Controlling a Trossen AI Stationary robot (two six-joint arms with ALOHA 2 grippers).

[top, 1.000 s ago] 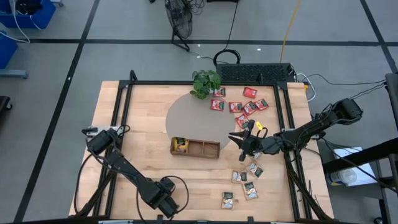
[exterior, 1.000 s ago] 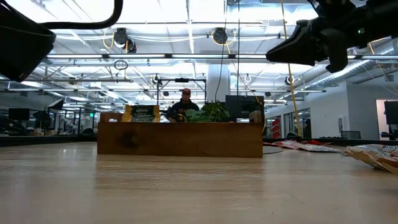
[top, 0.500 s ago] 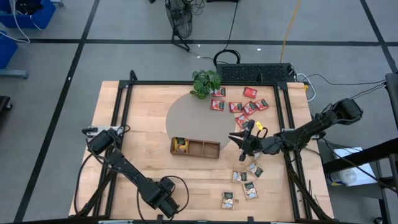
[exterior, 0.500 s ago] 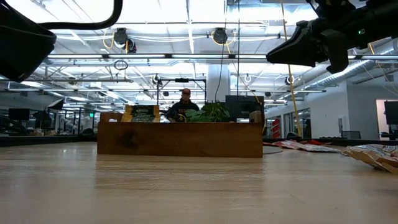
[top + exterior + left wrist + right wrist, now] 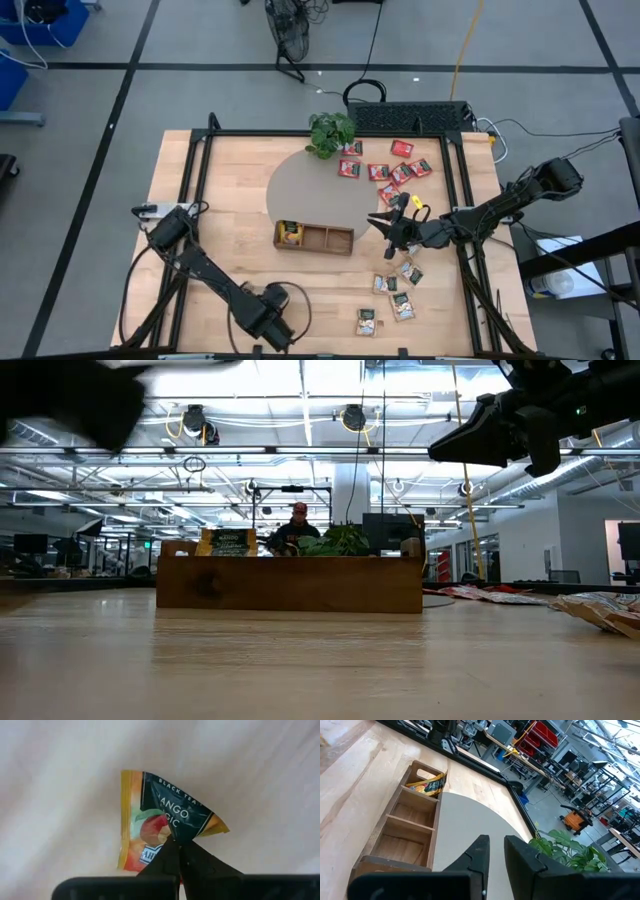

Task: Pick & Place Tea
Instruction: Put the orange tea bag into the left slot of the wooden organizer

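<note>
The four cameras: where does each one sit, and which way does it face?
High: above the table, facing straight down; both arms show.
Low: at table-top height, facing the wooden tray; right arm overhead.
Left wrist: close on a mango tea packet pinched in the left gripper.
Right wrist: faces tray and plant past the open right gripper.
Shared: high, low and right wrist all show the tray.

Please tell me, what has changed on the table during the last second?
Only the left arm moved: the left gripper, shut on an orange-yellow mango tea packet, shifted slightly along the table's near edge. The right gripper stayed to the right of the wooden tray; the other packets stayed put.
</note>
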